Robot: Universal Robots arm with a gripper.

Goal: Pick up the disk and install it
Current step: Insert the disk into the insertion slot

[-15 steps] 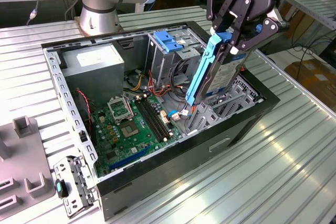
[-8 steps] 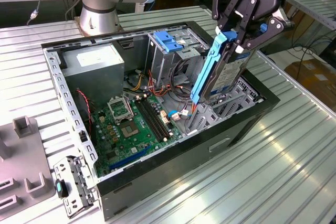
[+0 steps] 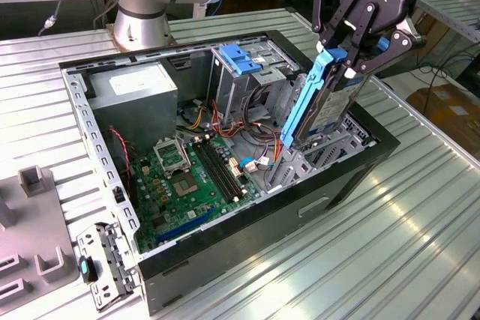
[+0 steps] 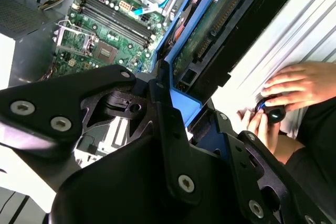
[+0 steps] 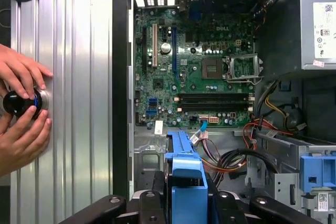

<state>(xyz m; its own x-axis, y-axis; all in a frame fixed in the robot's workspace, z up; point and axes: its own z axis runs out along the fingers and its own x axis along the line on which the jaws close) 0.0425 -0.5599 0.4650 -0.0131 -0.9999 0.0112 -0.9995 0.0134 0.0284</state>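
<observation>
one disk (image 3: 328,106), blue rail outward, hangs steeply tilted over one end of one open computer case (image 3: 247,237), its lower end close to the grey metal frame there, and one tool (image 3: 346,61) grips its upper end, closed on both sides. inside the case lie one green motherboard (image 3: 187,177), one grey power-supply box (image 3: 139,99) and one drive cage (image 3: 223,91) topped by one blue latch (image 3: 238,58). the case stands on the ribbed metal tabletop (image 3: 397,245), where in the first wrist view a person's two hands (image 5: 21,72) cup one round black knob (image 5: 18,103).
</observation>
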